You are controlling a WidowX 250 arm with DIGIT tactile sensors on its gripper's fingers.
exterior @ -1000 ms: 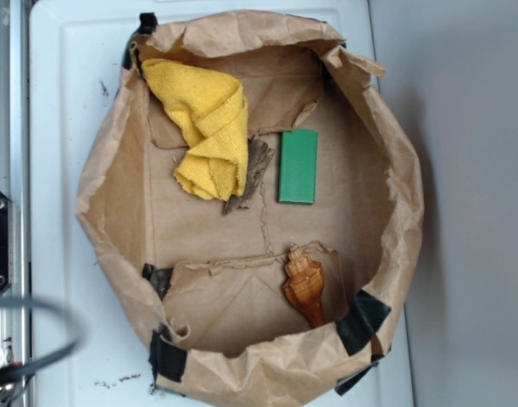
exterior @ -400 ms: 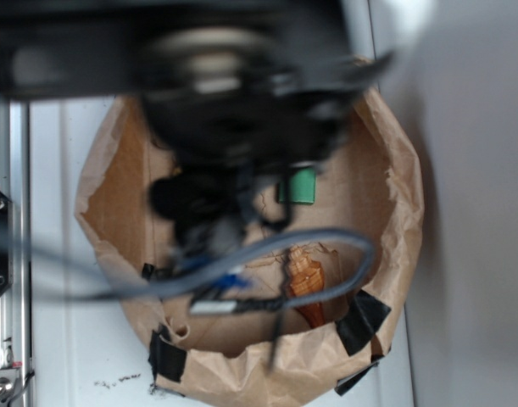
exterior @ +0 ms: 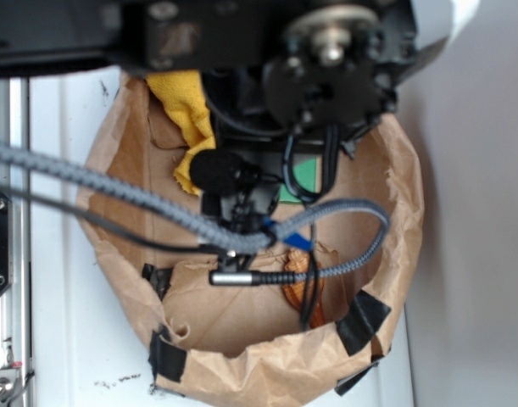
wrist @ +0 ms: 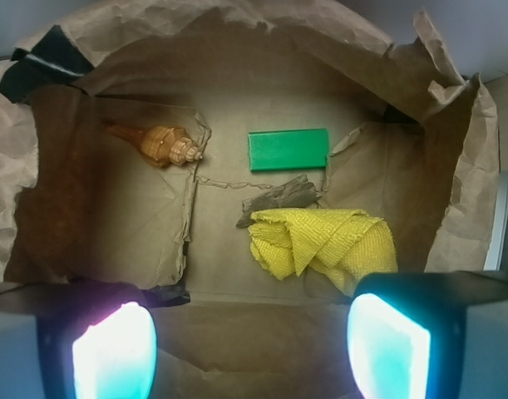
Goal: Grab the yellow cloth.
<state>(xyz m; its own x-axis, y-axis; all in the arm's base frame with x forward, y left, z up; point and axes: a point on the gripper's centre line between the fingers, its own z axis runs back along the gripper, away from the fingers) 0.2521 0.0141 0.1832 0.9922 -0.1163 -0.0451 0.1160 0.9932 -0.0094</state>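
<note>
**Desk:** What runs left to right in the wrist view?

**Photographer:** A crumpled paper bag (wrist: 453, 166) lies open on a white table (exterior: 55, 254). At the left of its floor sits an orange-brown shell (wrist: 158, 143), near a taped corner. Centre, toward the far wall, lies a green block (wrist: 288, 150). Just below the block is a grey-brown scrap (wrist: 278, 199), and touching that scrap's lower edge is the cloth (wrist: 320, 241), bunched in folds right of centre.

**Desk:** And the gripper?

**Photographer:** The gripper (wrist: 252, 345) hangs above the bag, jaws spread wide, one glowing pad at the lower left and the other at the lower right. Nothing sits between them. The right pad overlaps the cloth's near-right corner in the frame; I judge that it is higher up, not touching.

**Desk:** The overhead shot?

**Photographer:** Mostly arm and cables. Only a yellow strip of cloth (exterior: 186, 110) shows at upper left inside the bag; the block is a green sliver.

**Desk:** So the job now?

**Photographer:** Approach, as I read it. The cloth lies right of the midline between the pads, so the gripper should shift right to centre it, then descend with jaws kept wide. Aim for the thick fold, not the thin edge. The risks are snagging the scrap alongside, or pinching the bag floor with the cloth.
</note>
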